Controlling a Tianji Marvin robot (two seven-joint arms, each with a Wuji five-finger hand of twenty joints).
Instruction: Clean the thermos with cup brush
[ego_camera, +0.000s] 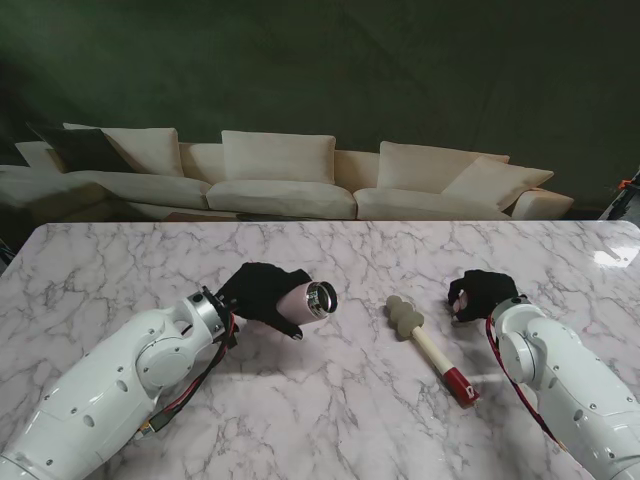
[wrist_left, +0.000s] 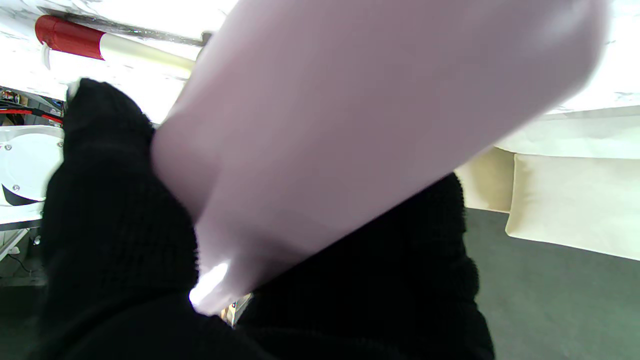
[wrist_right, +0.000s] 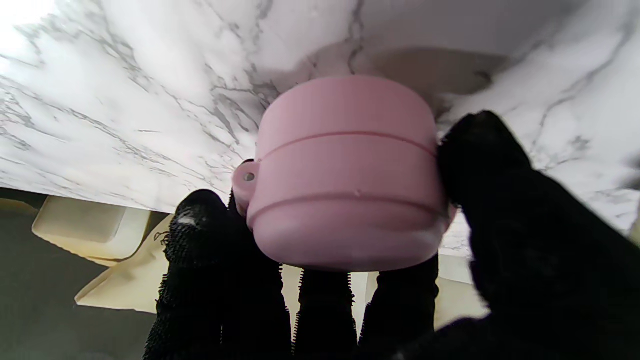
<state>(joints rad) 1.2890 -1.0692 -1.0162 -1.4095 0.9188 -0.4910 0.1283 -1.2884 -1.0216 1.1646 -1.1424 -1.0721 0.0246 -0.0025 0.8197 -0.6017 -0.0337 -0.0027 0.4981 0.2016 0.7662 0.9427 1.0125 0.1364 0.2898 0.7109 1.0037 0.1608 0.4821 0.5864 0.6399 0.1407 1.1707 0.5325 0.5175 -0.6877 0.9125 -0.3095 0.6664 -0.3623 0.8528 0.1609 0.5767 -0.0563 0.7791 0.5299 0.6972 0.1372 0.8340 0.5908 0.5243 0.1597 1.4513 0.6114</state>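
stand view: left hand (ego_camera: 262, 291) grips the pale pink steel-rimmed thermos (ego_camera: 308, 299); right hand (ego_camera: 481, 294) clasps its pink round lid (wrist_right: 345, 175); sponge-headed cup brush (ego_camera: 432, 349) lies between on the marble counter (ego_camera: 330, 400).

Stand view evenly lit, dim backdrop. Thermos (wrist_left: 380, 130) blurred against left hand (wrist_left: 115, 225); table (wrist_left: 620, 55) overexposed beyond.

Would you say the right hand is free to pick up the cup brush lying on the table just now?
Probably not yet: the right hand is shut on the pink lid. The cup brush lies unobstructed beside it.
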